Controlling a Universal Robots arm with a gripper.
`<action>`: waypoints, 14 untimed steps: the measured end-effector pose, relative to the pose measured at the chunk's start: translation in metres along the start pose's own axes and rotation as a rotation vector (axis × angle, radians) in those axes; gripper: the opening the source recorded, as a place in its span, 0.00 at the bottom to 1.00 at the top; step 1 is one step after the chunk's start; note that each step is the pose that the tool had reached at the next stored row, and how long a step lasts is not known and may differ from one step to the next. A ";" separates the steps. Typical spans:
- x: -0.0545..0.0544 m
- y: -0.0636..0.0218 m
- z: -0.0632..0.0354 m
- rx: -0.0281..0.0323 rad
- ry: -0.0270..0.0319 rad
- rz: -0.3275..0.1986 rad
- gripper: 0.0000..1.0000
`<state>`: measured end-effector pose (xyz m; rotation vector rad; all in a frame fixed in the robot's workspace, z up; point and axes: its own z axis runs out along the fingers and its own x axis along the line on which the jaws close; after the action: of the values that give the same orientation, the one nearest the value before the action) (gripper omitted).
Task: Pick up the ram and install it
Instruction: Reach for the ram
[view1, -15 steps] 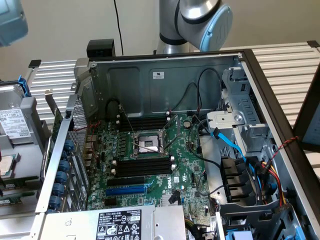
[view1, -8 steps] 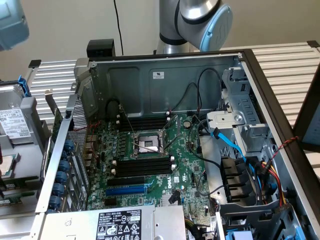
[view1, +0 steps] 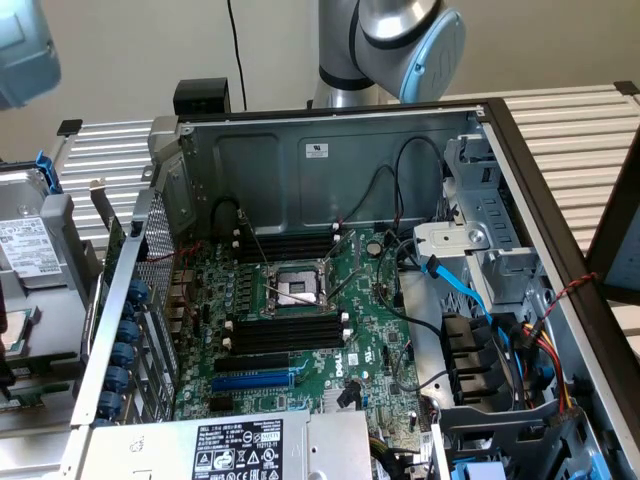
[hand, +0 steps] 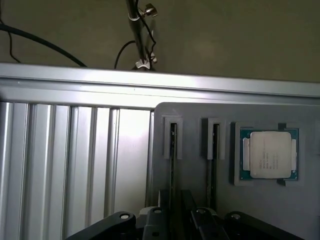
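Note:
The ram (hand: 172, 150) stands on edge in a slot of a grey holder (hand: 192, 125), showing as a thin dark strip. A second stick (hand: 214, 150) stands in the neighbouring slot, nearer a silver-capped processor (hand: 270, 155). My gripper (hand: 177, 217) hovers over the holder, open. Its black fingers (hand: 155, 215) straddle the line of the stick farther from the processor and touch nothing. In the exterior view the open computer case shows the motherboard (view1: 370, 340) with black memory slots (view1: 285, 330), all bare.
The holder lies on a ribbed aluminium table (hand: 75, 165) bounded by a rail (hand: 150, 82). In the case are an open processor socket (view1: 295, 285), more black slots (view1: 285, 245), a blue slot (view1: 255, 380), loose cables (view1: 470, 290) and a drive cage (view1: 480, 240). The arm's joint (view1: 410, 35) rises behind.

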<state>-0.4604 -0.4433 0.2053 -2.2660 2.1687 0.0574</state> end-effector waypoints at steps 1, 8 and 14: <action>0.000 0.0000 0.0000 -0.0001 0.0000 0.000 0.24; 0.000 -0.0001 0.0014 -0.0001 0.0000 0.001 0.24; -0.004 -0.0003 0.0015 0.0024 0.0005 0.001 0.24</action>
<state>-0.4604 -0.4390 0.2039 -2.2638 2.1690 0.0543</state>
